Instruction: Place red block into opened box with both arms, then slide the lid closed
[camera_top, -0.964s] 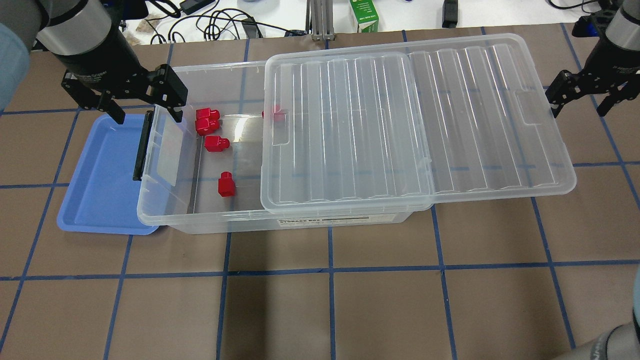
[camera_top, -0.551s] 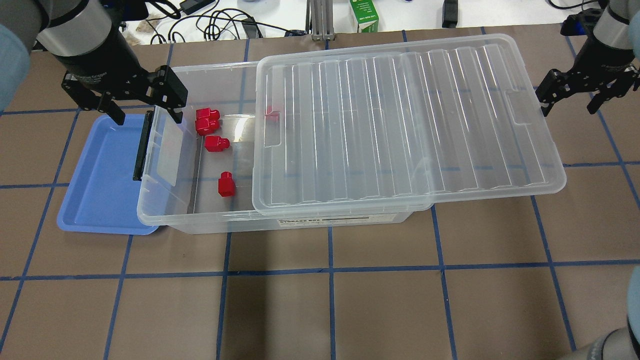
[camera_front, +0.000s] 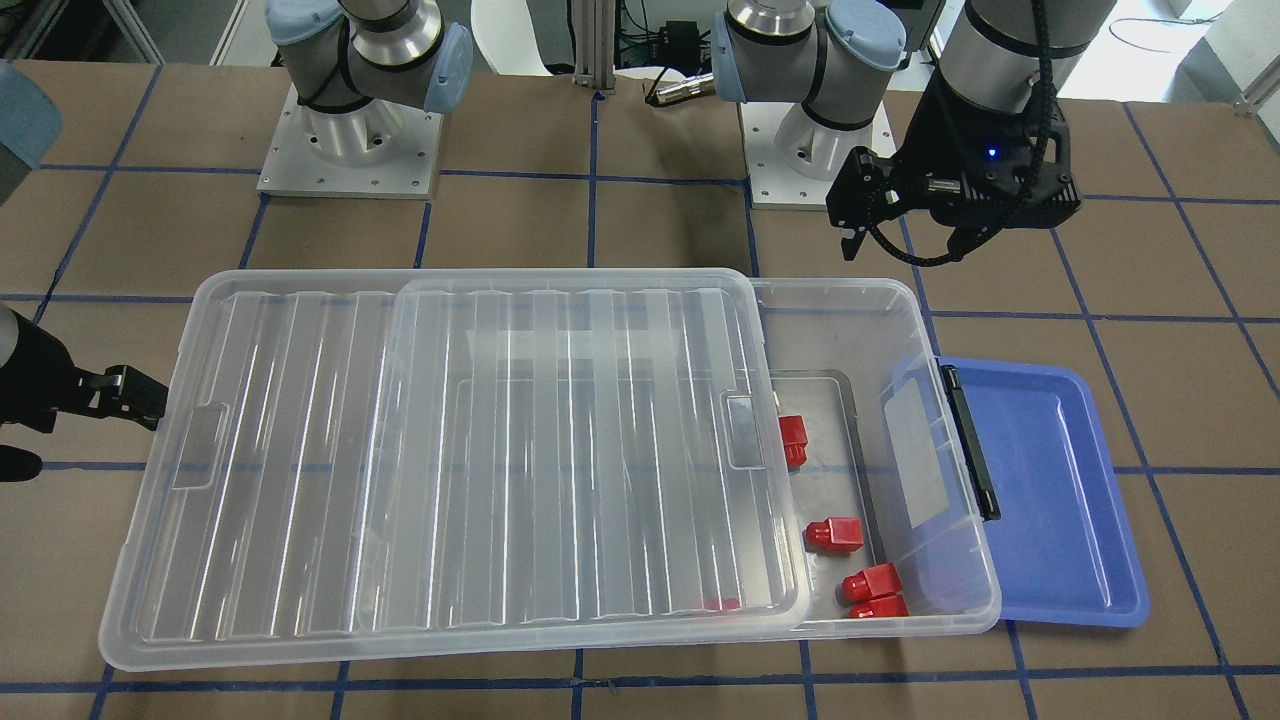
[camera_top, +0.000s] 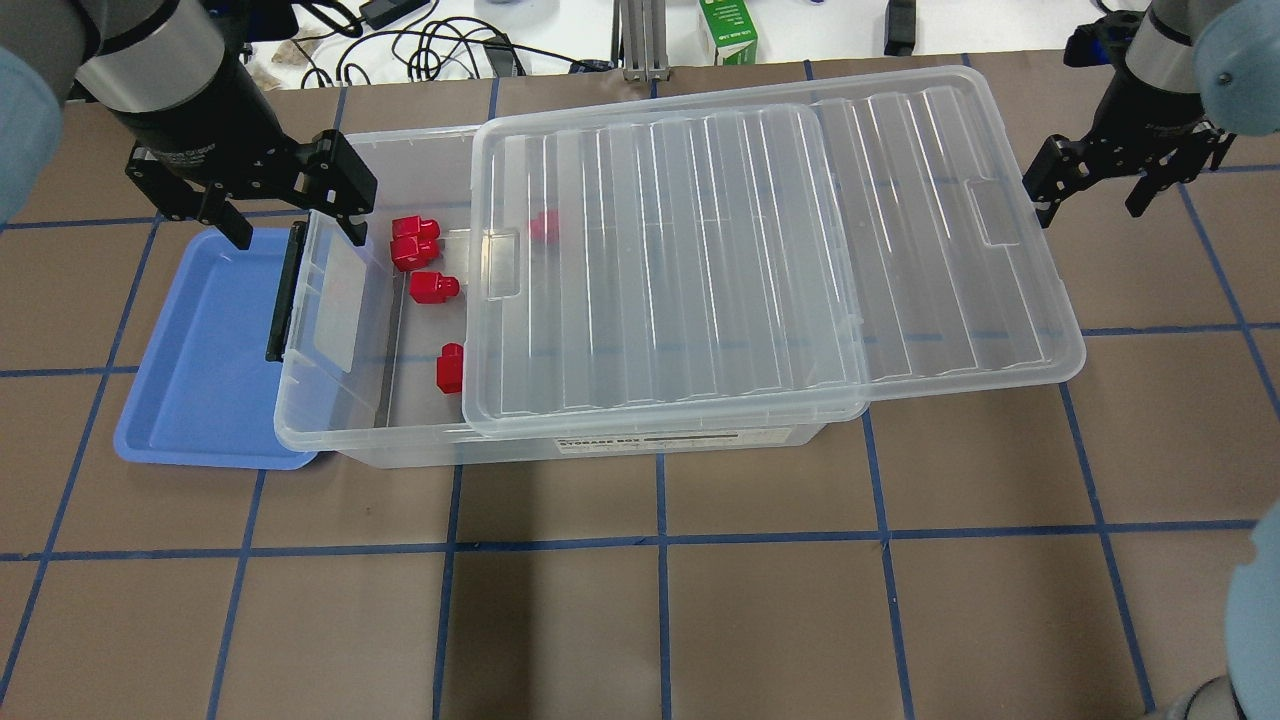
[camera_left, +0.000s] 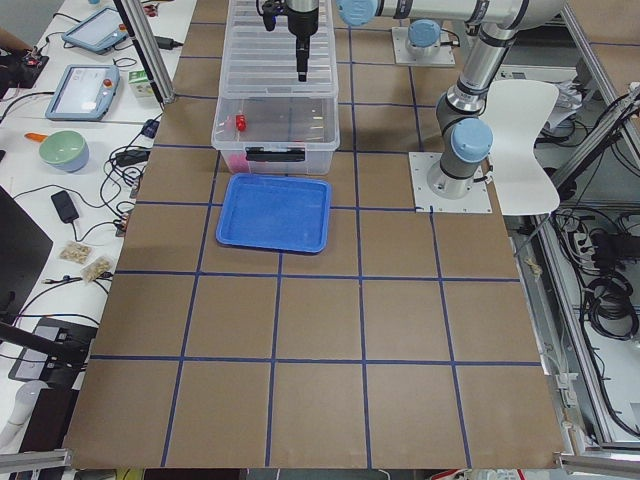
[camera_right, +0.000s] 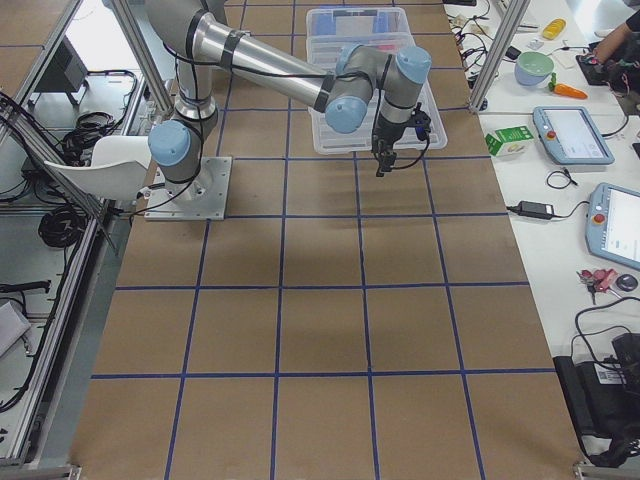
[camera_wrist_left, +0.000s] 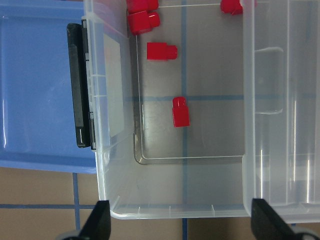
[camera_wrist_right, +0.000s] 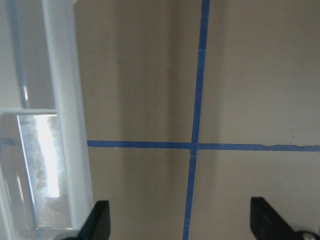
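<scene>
The clear box (camera_top: 330, 440) stands mid-table with its latch end on the left. Several red blocks (camera_top: 433, 287) lie on its floor at that end, also seen in the left wrist view (camera_wrist_left: 180, 111). One more shows dimly under the lid. The ribbed lid (camera_top: 760, 250) rests on the box, covers most of it and overhangs on the right. My left gripper (camera_top: 295, 215) hangs open over the latch end, holding nothing. My right gripper (camera_top: 1090, 195) is open, with one finger against the lid's right short edge (camera_wrist_right: 65, 125).
A blue tray (camera_top: 200, 350) lies against the box's left end, partly under it. A green carton (camera_top: 728, 35) and cables sit along the far table edge. Brown table with blue tape lines stretches in front of the box.
The right gripper has moved left and the lid has slid left with it, so more of the box is covered and one block is half under its edge. The left gripper has stayed put.
</scene>
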